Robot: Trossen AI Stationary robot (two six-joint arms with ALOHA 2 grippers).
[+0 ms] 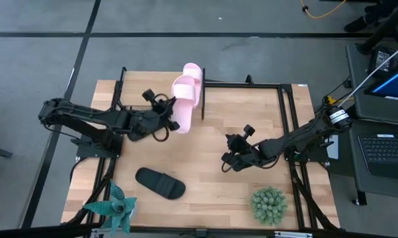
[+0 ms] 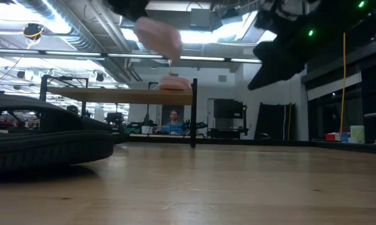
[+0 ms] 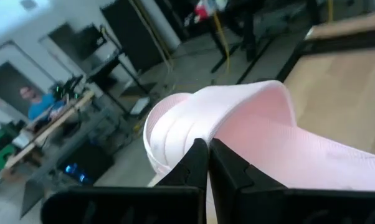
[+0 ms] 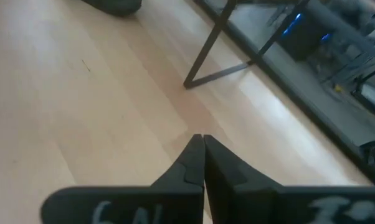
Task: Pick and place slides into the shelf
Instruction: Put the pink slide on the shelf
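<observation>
Left tool: clamping a pale pink foam slide, lifting it just beside the shelf.
Shelf: light plank rack with black legs, at the tabletop's far edge; one pink slide sitting on it.
Handling: probably light, soft, flexible; strap edge giving best hold.
Black matte slide: lying near the tabletop's front edge.
Right tool: fingers together, empty, hovering mid-tabletop.
Room: open wood between.

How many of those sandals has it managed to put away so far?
One pink slide already lies on the shelf. The left gripper is shut on the second pink slide, lifted near the shelf. A black slide waits on the table. The right gripper hovers shut and empty.
</observation>
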